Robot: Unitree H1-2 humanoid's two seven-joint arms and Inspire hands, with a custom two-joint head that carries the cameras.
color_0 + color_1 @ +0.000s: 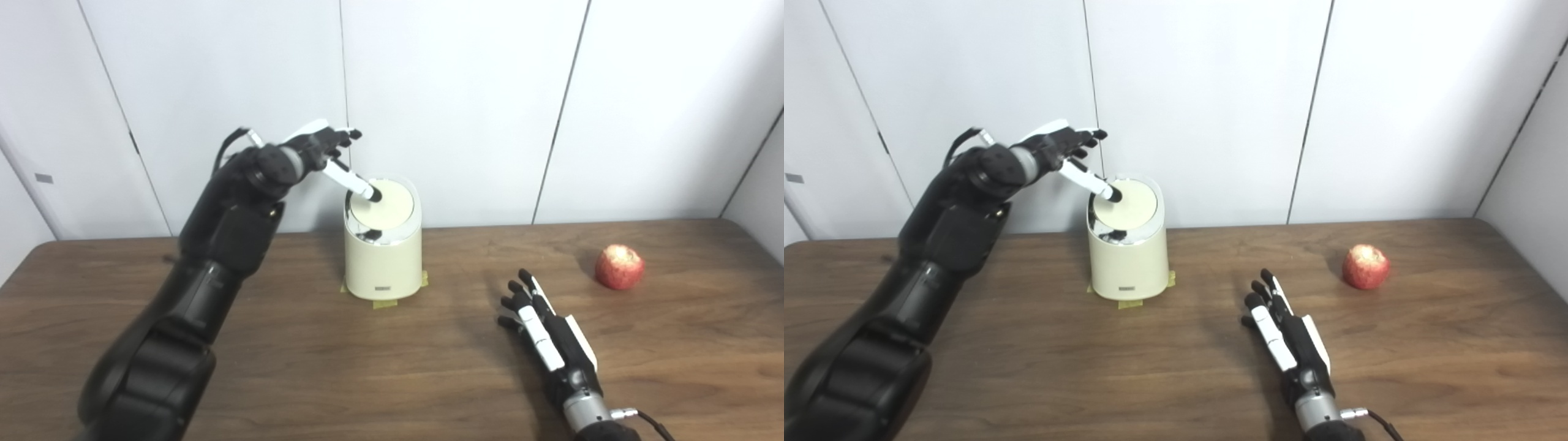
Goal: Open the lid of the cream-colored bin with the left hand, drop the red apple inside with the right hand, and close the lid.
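Pressing one extended finger of the otherwise empty left hand (318, 150) onto the rigid, likely smooth lid (381, 205) of the cream-colored bin (383, 257) at frame centre, leaving the right hand (542, 324) hovering above the table, fingers spread and empty, at lower right, short of the firm, rounded red apple (620, 266), probably best cupped around its sides.

Left arm raised, right arm low.
The left hand (321, 147) reached forward with one finger (355, 182) stretched out; the right hand (542, 321) hovered above the table, fingers apart.

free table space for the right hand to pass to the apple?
Yes: bare wood lies between the right hand and the red apple, and along the near edge of the wooden table. Crowded only at the cream-colored bin, with the left hand touching its lid.
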